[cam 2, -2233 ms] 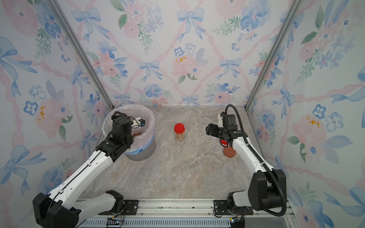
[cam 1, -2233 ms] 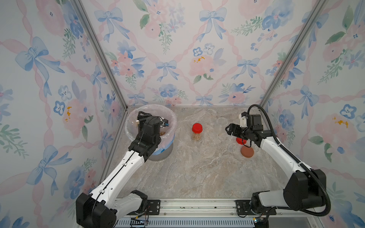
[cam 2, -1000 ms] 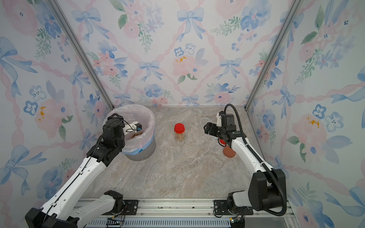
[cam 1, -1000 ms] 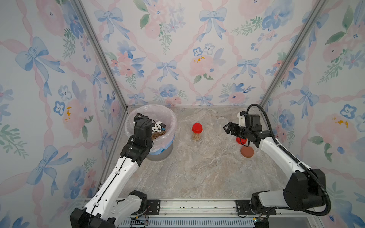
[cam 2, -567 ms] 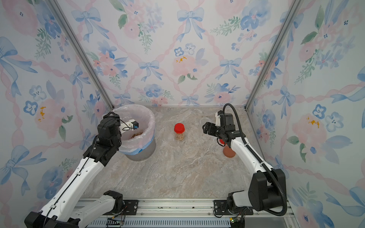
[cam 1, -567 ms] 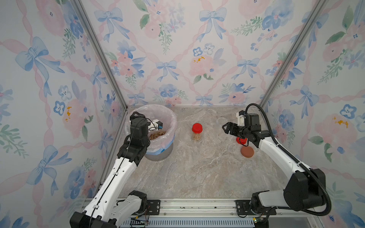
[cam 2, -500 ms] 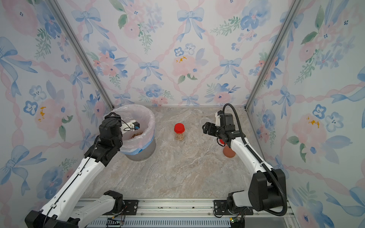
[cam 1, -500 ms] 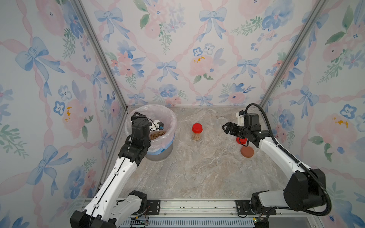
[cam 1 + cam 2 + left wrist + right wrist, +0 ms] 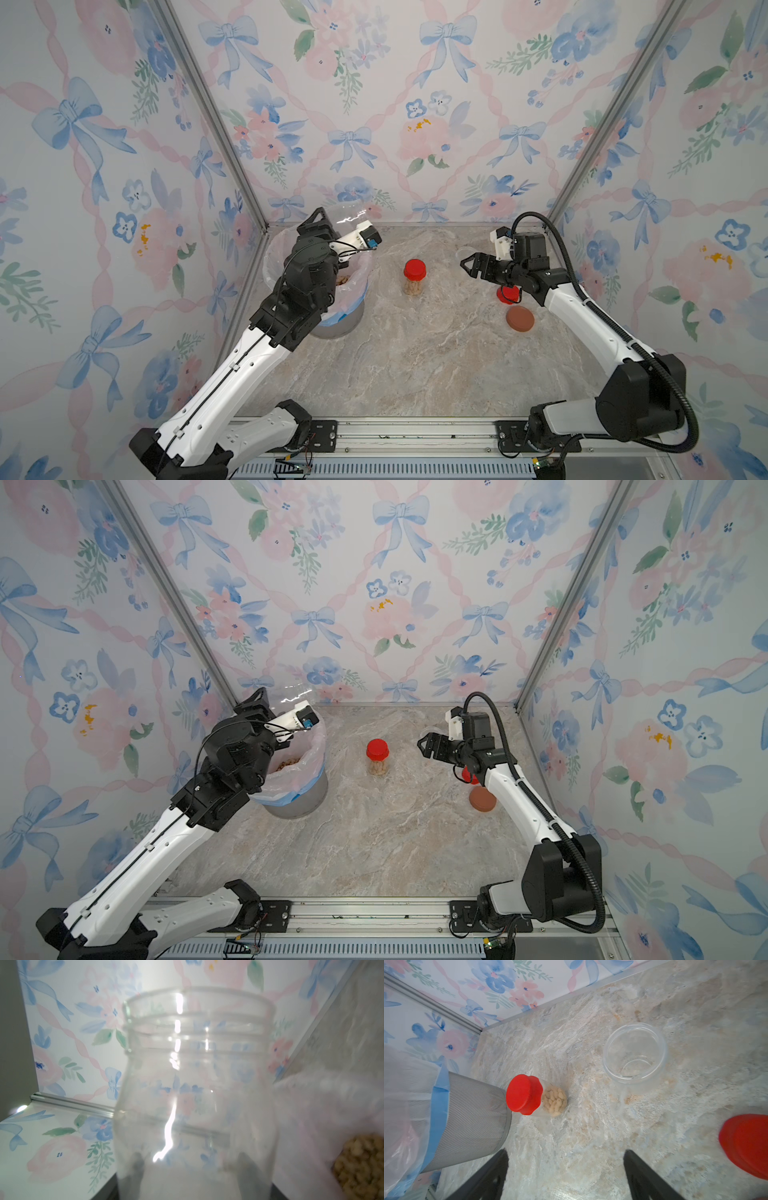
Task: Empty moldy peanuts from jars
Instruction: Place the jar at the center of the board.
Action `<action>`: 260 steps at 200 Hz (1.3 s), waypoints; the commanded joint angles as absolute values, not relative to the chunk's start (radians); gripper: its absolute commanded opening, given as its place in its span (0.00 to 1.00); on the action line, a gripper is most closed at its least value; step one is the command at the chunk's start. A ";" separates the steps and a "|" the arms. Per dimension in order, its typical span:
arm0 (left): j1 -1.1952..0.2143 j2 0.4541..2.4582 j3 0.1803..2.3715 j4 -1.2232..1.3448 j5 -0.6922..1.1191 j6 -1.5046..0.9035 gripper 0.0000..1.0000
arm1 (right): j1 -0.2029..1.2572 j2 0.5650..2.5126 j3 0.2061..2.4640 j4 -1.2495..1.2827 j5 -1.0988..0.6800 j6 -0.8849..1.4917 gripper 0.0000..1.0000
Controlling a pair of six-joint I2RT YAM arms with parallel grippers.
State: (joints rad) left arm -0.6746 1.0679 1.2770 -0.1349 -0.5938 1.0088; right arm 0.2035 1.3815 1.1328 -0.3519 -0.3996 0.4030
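From the left wrist, the left gripper (image 9: pixel 192 1167) is clamped on the lower body of a clear, lidless jar (image 9: pixel 193 1076) that looks empty to me, with a heap of pale tan peanuts (image 9: pixel 363 1164) off beside its fingers (image 9: pixel 137 1167). From the right wrist, the right gripper (image 9: pixel 566 1172) hangs wide and empty. Ahead of its fingers stands a slim clear jar with a bright red screw lid (image 9: pixel 533 1096), nuts inside; it is likely light, stiff and slick, and I'd pinch the bare wall under the lid. In both top views the grey mesh bin with pinkish liner (image 9: pixel 341 323) stands near one side of that jar, and a red lid, a brown disc and a clear empty jar lie on the marbled tabletop (image 9: pixel 415 365) to the other side.
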 commanded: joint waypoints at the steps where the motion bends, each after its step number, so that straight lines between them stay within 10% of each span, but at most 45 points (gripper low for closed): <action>1: -0.714 1.096 1.281 -0.013 -0.375 0.575 0.10 | 0.194 1.292 1.147 -0.381 -0.526 0.389 0.89; 102: -0.889 1.229 0.920 0.485 -0.218 0.118 0.11 | 0.288 0.853 0.924 -0.288 -0.563 0.511 0.94; 260: -0.967 1.291 0.801 0.599 -0.131 0.012 0.13 | 0.616 0.989 1.078 -0.247 -0.265 0.393 0.96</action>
